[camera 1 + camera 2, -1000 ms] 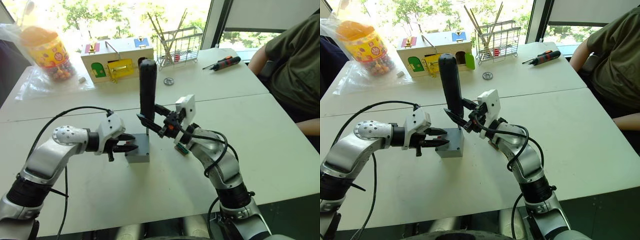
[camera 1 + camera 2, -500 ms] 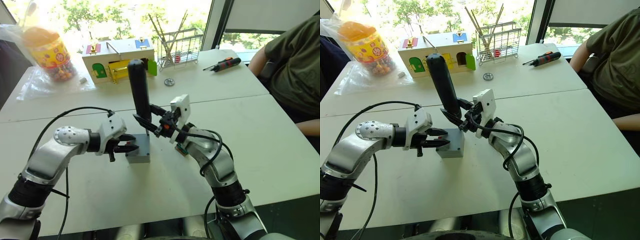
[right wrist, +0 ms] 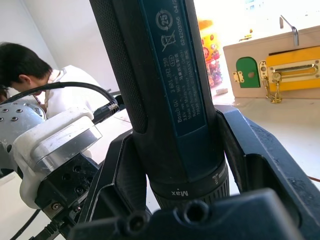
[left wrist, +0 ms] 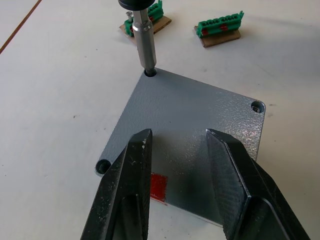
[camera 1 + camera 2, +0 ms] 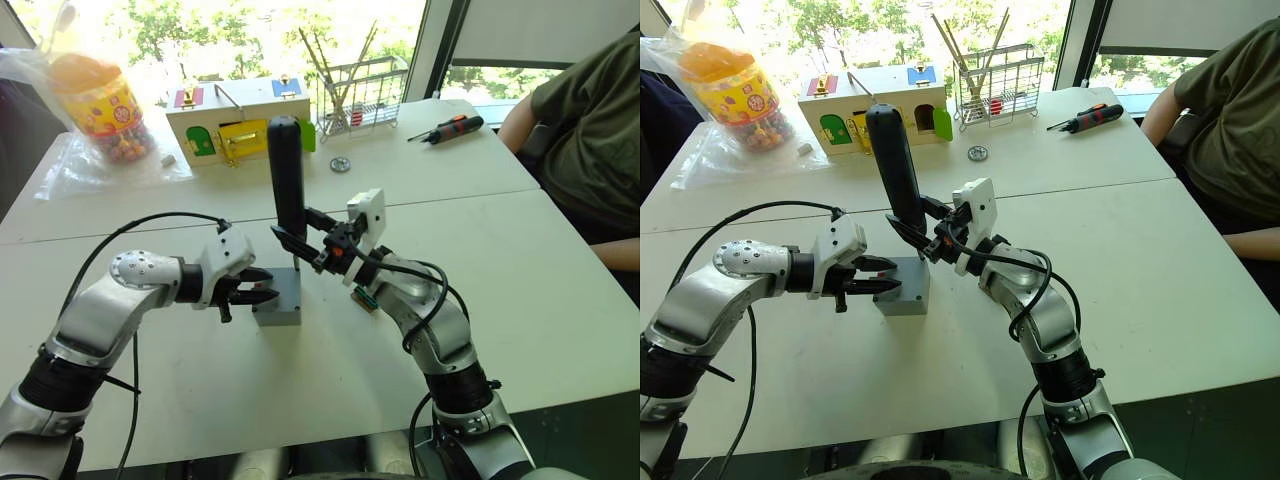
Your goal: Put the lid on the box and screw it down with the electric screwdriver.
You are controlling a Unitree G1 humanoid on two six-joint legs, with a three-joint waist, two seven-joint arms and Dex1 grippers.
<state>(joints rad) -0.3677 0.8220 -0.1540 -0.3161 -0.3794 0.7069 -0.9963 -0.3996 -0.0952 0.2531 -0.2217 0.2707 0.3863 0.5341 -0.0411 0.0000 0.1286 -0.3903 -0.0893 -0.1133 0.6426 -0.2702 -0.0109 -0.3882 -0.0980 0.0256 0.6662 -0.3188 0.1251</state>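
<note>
The lid [image 4: 192,132] is sitting on the box [image 5: 279,312] mid-table; the right claw [image 5: 300,243] is clamping the screwdriver [image 5: 287,176], its bit resting in a corner hole. The left claw [image 5: 258,287] is hovering over the box, fingers apart. I'd be keeping that tool plumb and pressing gently

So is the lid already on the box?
Yes: the lid lies flat on the box, and the electric screwdriver bit sits in one corner hole.

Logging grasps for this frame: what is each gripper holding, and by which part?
The right gripper clamps the electric screwdriver low on its barrel, near the bit end. The left gripper holds nothing; its open jaws sit over the lid.
</note>
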